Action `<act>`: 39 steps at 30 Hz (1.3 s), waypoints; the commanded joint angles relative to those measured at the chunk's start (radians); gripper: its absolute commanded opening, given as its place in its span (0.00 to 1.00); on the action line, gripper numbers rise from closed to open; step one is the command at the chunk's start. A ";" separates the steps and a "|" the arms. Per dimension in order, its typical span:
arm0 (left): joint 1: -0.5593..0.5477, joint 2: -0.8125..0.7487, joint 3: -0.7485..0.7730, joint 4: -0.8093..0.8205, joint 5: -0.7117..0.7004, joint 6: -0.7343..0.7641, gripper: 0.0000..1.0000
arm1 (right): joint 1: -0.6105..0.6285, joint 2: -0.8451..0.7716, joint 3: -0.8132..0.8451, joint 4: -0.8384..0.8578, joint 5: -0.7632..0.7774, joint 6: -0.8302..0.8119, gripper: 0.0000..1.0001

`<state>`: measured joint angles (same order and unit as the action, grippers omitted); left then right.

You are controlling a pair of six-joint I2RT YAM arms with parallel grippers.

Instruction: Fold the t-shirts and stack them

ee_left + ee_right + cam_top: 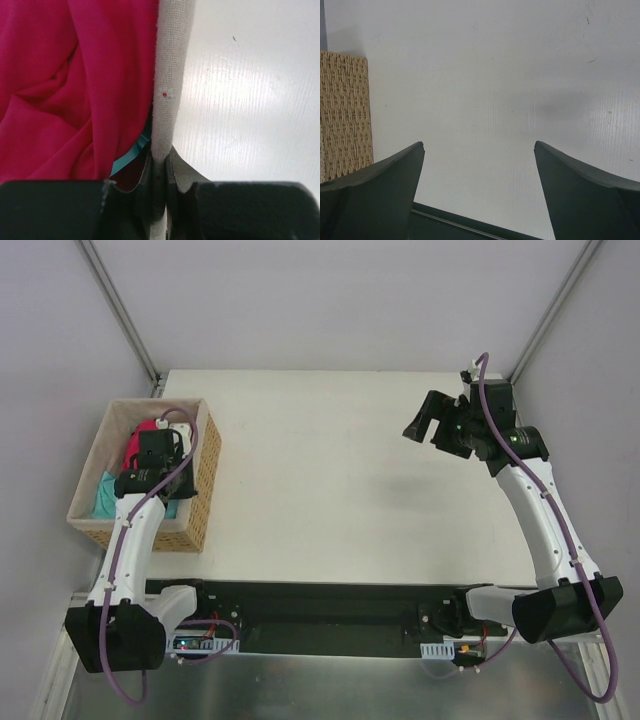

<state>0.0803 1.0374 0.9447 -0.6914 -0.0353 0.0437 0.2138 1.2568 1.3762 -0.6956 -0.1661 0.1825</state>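
While the right gripper (479, 145) hangs spread above the table (330, 490), the left gripper (159, 167) pinches the basket lining (170, 75) beside the pink shirt (60, 75).

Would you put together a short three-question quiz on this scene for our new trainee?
1. Where does the crimson-pink t-shirt lie?
2. What is pinched by the left gripper: A the crimson-pink t-shirt, B the pale lining of the wicker basket, C nothing?
3. True or false: the right gripper holds a t-shirt.
Key: 1, in the wicker basket. 2, B. 3, false: it hangs open over the white table with nothing between its fingers.
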 commanded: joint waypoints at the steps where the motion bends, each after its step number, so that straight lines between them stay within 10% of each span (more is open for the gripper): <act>1: 0.053 -0.007 -0.004 -0.014 -0.095 0.042 0.00 | 0.004 -0.025 0.026 -0.001 0.013 0.005 0.96; 14: 0.075 0.175 0.038 0.186 0.028 0.142 0.00 | 0.004 0.036 0.067 0.008 -0.012 0.009 0.96; 39: 0.030 0.940 0.789 0.300 0.034 0.370 0.00 | 0.004 0.049 0.110 -0.058 0.123 -0.009 0.96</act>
<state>0.1173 1.9011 1.6779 -0.4473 -0.0086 0.3141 0.2138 1.2976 1.4322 -0.7349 -0.0746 0.1776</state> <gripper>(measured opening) 0.094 0.960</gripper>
